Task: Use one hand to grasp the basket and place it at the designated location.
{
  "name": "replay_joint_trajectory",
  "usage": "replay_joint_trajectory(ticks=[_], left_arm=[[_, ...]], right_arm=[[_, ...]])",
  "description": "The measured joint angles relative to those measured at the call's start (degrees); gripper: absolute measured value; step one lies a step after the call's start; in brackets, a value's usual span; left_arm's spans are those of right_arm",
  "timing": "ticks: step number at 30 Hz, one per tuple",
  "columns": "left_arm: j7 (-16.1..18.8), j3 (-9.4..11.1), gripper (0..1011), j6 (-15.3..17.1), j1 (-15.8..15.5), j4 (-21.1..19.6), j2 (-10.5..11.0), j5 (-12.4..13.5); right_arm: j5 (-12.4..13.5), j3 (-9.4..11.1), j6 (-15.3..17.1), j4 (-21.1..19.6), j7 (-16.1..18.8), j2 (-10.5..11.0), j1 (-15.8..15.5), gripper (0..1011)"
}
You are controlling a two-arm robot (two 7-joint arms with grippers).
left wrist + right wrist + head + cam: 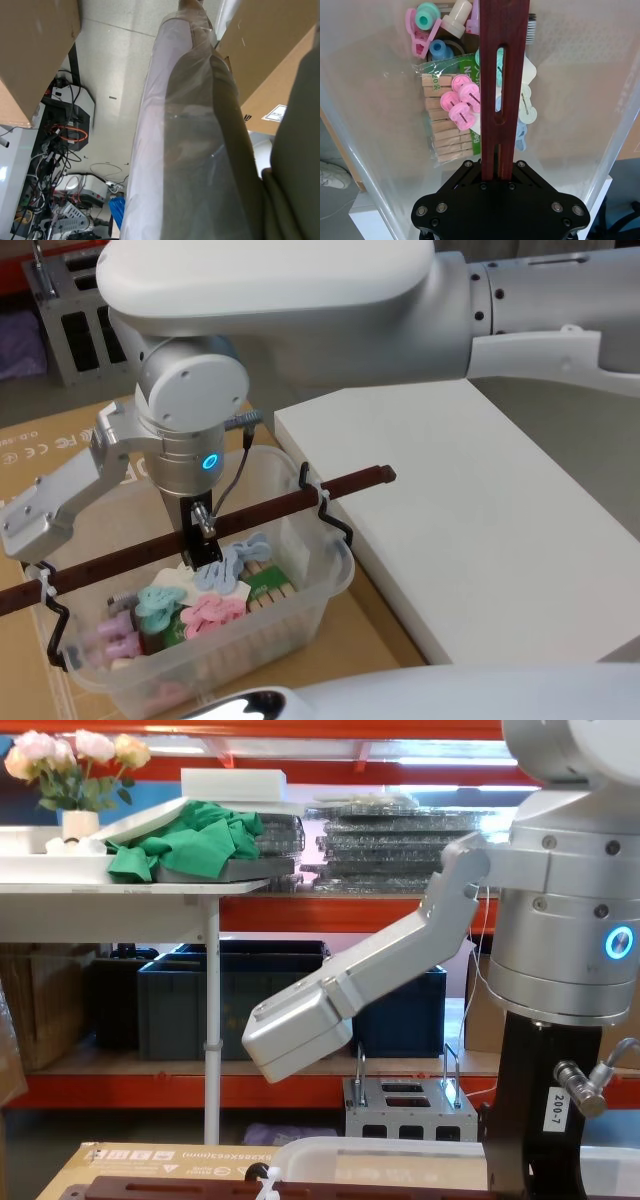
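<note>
The basket (335,570) is a translucent white tub standing on a cardboard box, with coloured pegs and wooden clothespins inside. A dark brown handle (290,502) runs across its top on black wire hooks. My right arm reaches in from above, and its black gripper (203,540) is shut on the middle of that handle. In the right wrist view the handle (502,75) runs straight into the gripper (497,172), with the basket's wall (380,150) and contents below. The chest view has the gripper (530,1120) standing over the basket's rim (380,1148).
A thick white slab (480,510) lies right beside the basket, on its right. The cardboard box (60,440) extends left and back. A grey metal rack (70,320) stands behind. Dark blue crates (230,990) sit on a far shelf. The left wrist view looks along a plastic-wrapped column (190,150) to the floor.
</note>
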Motion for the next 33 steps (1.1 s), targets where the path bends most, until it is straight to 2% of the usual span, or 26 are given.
replay_joint_trajectory(ticks=[33], left_arm=[[0.0, 0.0, 0, 0.0, 0.0, 0.0, 0.0, 0.0]], right_arm=[[-0.25, -0.53, 0.61, 0.99, 0.46, -1.64, -1.05, 0]])
